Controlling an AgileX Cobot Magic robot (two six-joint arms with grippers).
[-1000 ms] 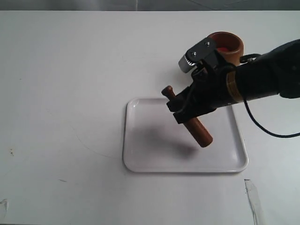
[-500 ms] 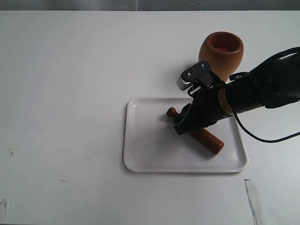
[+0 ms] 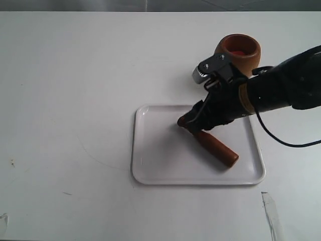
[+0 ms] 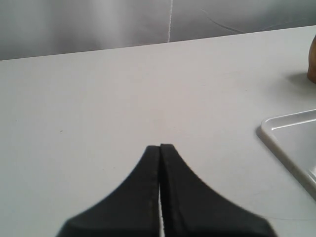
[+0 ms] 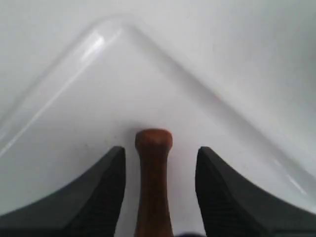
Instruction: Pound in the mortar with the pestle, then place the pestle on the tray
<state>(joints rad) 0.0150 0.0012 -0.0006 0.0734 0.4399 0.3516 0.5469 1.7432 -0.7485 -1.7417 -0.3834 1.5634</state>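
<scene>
Right claw (image 5: pixel 160 154) has released pestle (image 3: pixel 215 148), lying in tray (image 3: pixel 150 163)

The pestle (image 3: pixel 216 148) is smooth, dark brown wood. The mortar (image 3: pixel 250 63) is lighter wood. The tray (image 3: pixel 160 160) is shiny white. The table (image 3: pixel 75 75) is dull white.

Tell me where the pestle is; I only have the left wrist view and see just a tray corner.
Observer: The pestle lies flat on the tray, thick end toward its near right corner in the exterior view.
Operator: Is the right gripper open?
Observer: Yes; the right gripper straddles the thin knobbed end, fingers clear of the wood.
Operator: And the mortar?
Observer: The mortar stands upright on the table beyond the tray.
</scene>
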